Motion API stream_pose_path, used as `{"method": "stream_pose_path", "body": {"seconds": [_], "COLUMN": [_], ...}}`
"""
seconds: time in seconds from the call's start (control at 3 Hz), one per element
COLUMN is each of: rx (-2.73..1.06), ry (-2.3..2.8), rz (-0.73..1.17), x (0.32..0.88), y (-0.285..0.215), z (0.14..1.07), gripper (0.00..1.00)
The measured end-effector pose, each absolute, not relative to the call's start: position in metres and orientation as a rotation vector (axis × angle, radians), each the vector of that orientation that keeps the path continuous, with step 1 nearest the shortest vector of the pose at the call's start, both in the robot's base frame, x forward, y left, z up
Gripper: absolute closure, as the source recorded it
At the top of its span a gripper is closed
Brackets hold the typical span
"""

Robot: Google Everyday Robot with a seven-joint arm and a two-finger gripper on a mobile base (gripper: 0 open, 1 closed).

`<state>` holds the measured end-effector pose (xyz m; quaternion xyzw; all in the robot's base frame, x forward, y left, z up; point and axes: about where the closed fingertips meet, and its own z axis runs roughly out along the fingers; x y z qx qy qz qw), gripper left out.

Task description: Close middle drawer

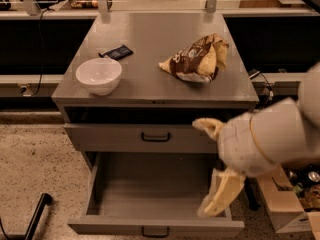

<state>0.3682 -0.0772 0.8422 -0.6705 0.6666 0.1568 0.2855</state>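
Note:
The middle drawer (155, 228) is the wide grey one pulled far out at the bottom of the cabinet. Its deep box is empty, and a small black handle sits in the centre of its low front panel. My gripper (200, 169) is at the right, over the drawer's right side and in front of the cabinet. It is open and empty, with one cream finger (207, 127) near the upper drawer front and the other (220, 198) hanging over the open box. My white arm (270, 139) hides the drawer's right wall.
Above it is a taller-fronted grey drawer (115, 138) with a bigger black handle. The cabinet top (150, 44) holds a white bowl (98, 75), a dark packet (116, 52) and a brown chip bag (197, 59). A cardboard box (287, 204) stands at the right, a black bar (35, 219) at the lower left.

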Motion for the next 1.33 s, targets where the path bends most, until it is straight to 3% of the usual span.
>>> {"method": "stream_pose_path", "body": {"seconds": [1.33], "rx": [-1.655], "ry": [1.745], "rz": [0.476], "x": [0.349], "y": [-0.070], "z": [0.779], "gripper": [0.00]}}
